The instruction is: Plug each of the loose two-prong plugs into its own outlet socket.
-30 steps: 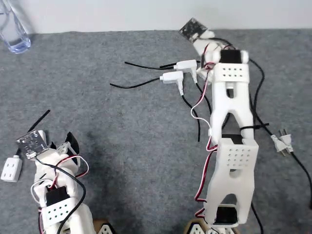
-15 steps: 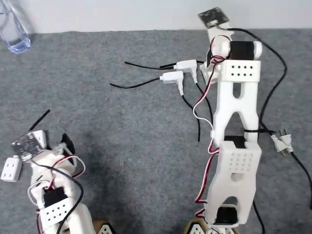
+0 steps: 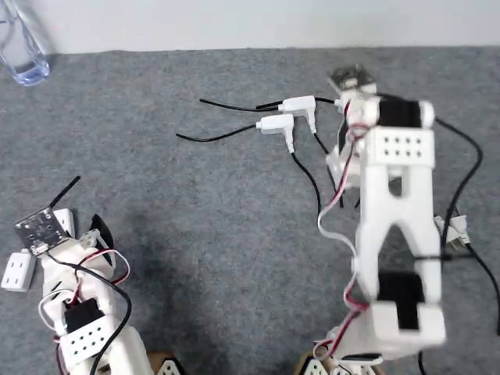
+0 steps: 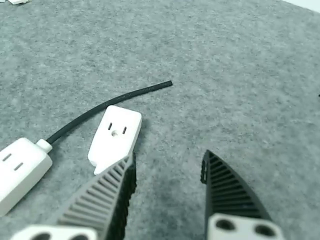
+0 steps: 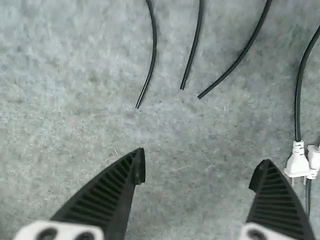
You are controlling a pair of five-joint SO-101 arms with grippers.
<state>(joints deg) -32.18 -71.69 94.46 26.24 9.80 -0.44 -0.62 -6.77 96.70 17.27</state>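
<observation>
Two white outlet sockets (image 3: pixel 301 104) (image 3: pixel 277 123) with black cords and plugs already in them lie side by side at the far middle of the grey mat. Two loose white plugs lie together at the right edge, by the right arm (image 3: pixel 394 195). My right gripper (image 5: pixel 200 175) is open above bare mat, with three black cord ends (image 5: pixel 150 75) ahead of it and two white plugs (image 5: pixel 300 165) off to one side. My left gripper (image 4: pixel 167 165) (image 3: pixel 92 233) is open close to a white outlet socket (image 4: pixel 116 137). A second socket (image 4: pixel 20 170) (image 3: pixel 17 269) lies beside it.
A clear plastic bottle (image 3: pixel 19 47) stands at the far left corner. A black cord (image 3: pixel 312 183) trails from the plugs under the right arm. The grey mat (image 3: pixel 203 226) between the two arms is open room.
The right arm has swung to the right and pulled back from the far edge, away from the two sockets with plugs in them. The left arm has shifted a little to the left, toward the sockets.
</observation>
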